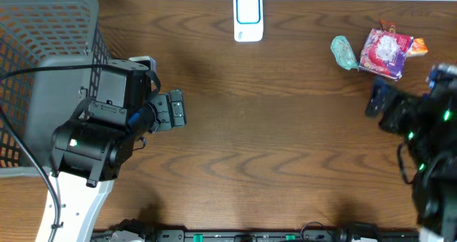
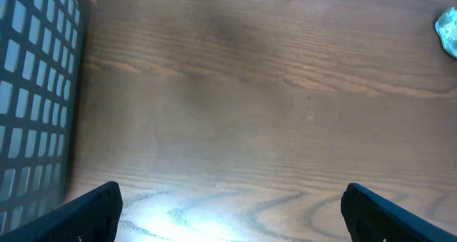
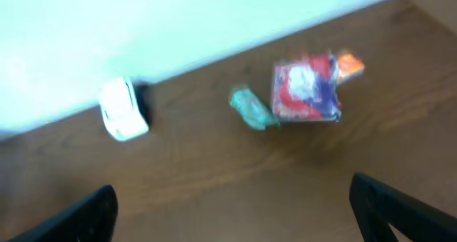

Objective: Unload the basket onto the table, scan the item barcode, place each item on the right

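Matte black and blocky, the left tool point(image 2: 232, 215) shows at the bottom corners of its own wrist view, jaws spread wide and released, gripping nothing, over the bare wood. The packet point(image 1: 386, 53) lies flat at the far right corner of the counter point(image 1: 271, 142), well apart from the left tool. It is a squarish, glossy, slightly puffed pouch, pink and white on its face with a darker purple border. In the right wrist view it reads red, white and purple, and its print is too blurred to read. A crumpled teal wrapper point(image 1: 343, 53), oval and crinkled, sits just beside the packet's left edge, and an orange piece point(image 1: 419, 46) pokes out at its upper right corner. The right tool point(image 1: 377, 99) hangs near the packet on the near side, jaws likewise fully apart and holding nothing. The scanner point(image 1: 248, 17), a smooth white rounded block with a blue-outlined window on top, stands at the middle of the counter's far edge. The counter is dark brown wood with a broad, wavy grain. A grey plastic basket point(image 1: 43, 6) with rounded corners and grid-mesh walls stands at the far left, beside the left arm.
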You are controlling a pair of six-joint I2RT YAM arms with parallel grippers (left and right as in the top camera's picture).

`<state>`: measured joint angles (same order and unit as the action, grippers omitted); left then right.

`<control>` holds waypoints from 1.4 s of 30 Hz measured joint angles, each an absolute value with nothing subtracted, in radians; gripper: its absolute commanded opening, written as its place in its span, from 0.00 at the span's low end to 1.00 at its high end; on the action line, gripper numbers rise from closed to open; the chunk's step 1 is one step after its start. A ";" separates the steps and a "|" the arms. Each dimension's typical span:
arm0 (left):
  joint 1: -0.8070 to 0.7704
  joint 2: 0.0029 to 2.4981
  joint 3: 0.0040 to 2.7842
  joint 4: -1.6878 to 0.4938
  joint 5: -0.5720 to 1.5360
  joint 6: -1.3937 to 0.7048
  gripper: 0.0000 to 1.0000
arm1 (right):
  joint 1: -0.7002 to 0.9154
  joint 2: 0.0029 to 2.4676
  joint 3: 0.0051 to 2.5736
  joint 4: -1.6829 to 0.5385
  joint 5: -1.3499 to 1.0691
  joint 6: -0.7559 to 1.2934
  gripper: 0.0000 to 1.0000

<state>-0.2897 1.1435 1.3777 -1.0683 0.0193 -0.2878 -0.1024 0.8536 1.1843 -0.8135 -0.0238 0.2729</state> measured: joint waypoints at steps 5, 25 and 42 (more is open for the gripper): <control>-0.290 1.144 1.378 -1.068 0.019 -0.288 0.98 | -0.102 0.751 0.956 -0.735 -0.081 0.281 0.99; -0.290 1.144 1.378 -1.068 0.019 -0.288 0.98 | -0.102 0.725 0.823 -0.900 -0.290 0.269 0.99; -0.290 1.144 1.378 -1.068 0.019 -0.288 0.98 | -0.092 0.726 0.823 -0.980 -0.202 0.231 0.99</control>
